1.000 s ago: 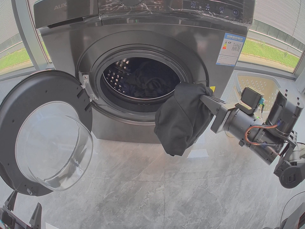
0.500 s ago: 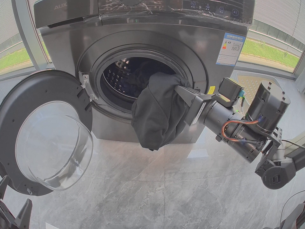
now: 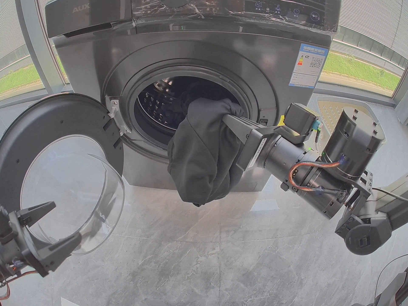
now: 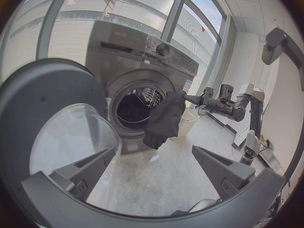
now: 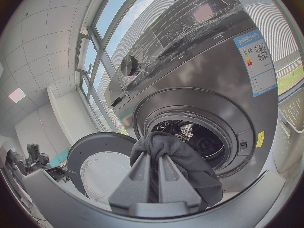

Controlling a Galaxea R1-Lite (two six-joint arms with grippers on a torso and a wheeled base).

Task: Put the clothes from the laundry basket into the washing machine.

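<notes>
The washing machine (image 3: 191,47) fills the upper centre, its door (image 3: 55,124) swung open at left. A garment (image 3: 199,154) hangs before the drum opening, from the right gripper (image 3: 227,120). The laundry basket (image 3: 335,111) seems to stand at right, behind that arm; the left gripper (image 3: 66,221) is at lower left, before the door.

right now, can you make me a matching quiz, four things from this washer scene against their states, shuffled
1 right gripper
2 left gripper
3 door
4 dark garment

a swung wide open
b jaws apart, empty
c hanging at the drum mouth
d jaws shut on fabric

Pairs: 1-d, 2-b, 3-a, 4-c
</notes>
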